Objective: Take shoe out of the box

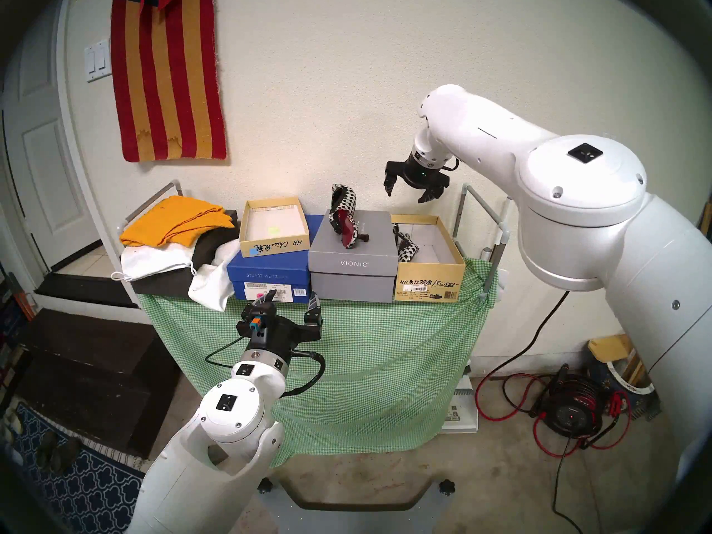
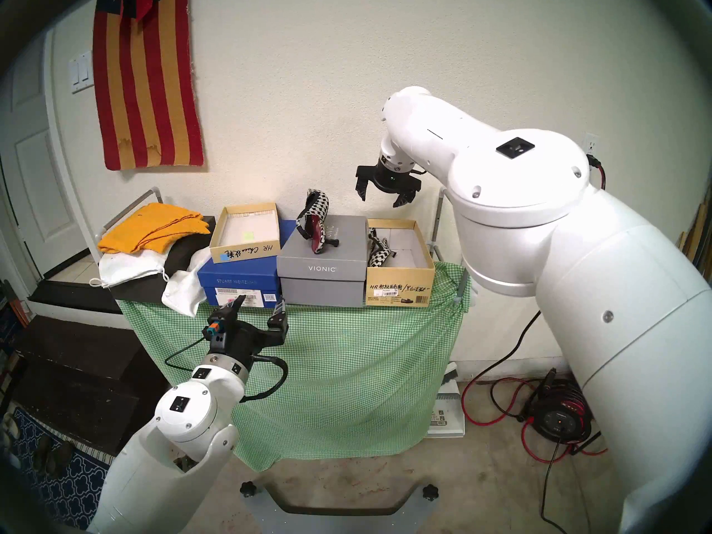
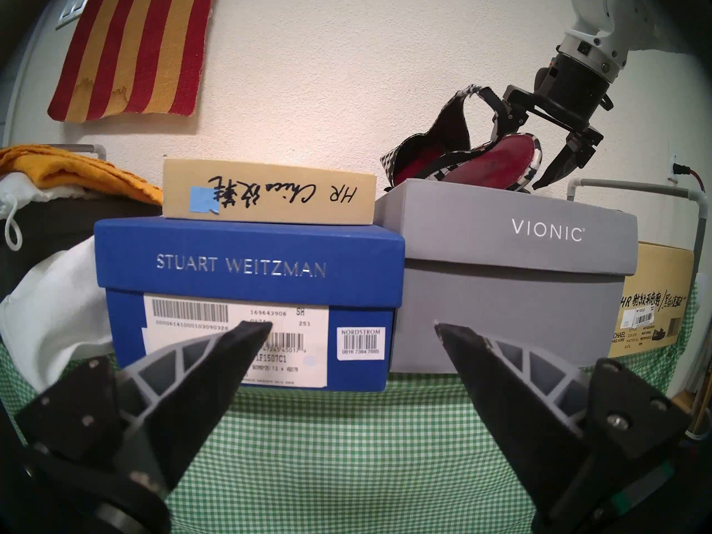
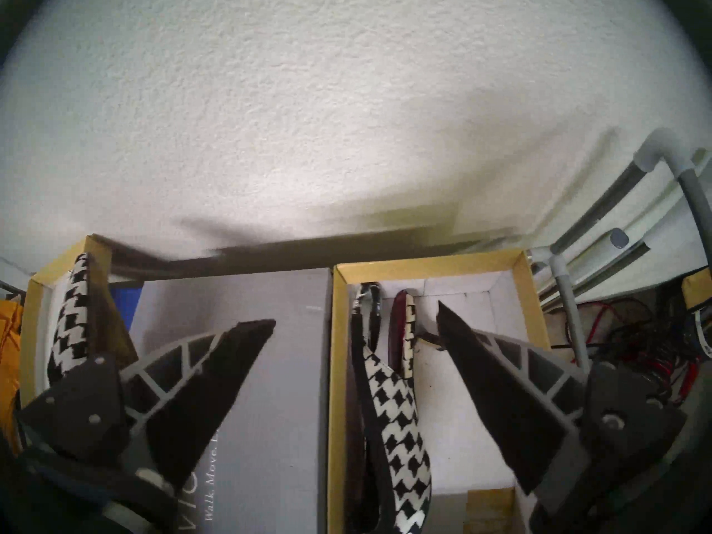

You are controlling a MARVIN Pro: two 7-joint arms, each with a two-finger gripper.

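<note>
The large lidless tan box (image 1: 428, 284) with "HR" writing stands at the table's right end. A black-and-white houndstooth heeled shoe (image 1: 405, 247) leans inside it against the left wall; it also shows in the right wrist view (image 4: 400, 413). A matching shoe (image 1: 344, 218) with a red sole stands on the grey VIONIC box (image 1: 352, 257). My right gripper (image 1: 408, 194) is open and empty, hovering above the tan box's left part. My left gripper (image 1: 293, 302) is open and empty, low in front of the blue box (image 1: 269, 277).
A smaller tan box (image 1: 273, 229) with a blue sticker sits on the blue box. Yellow and white cloths (image 1: 173, 232) lie at the table's left. Grey pipe rails (image 1: 481, 209) flank the table. A green checked cloth (image 1: 346, 367) hangs down the front. Cables and a reel (image 1: 570, 402) lie on the floor.
</note>
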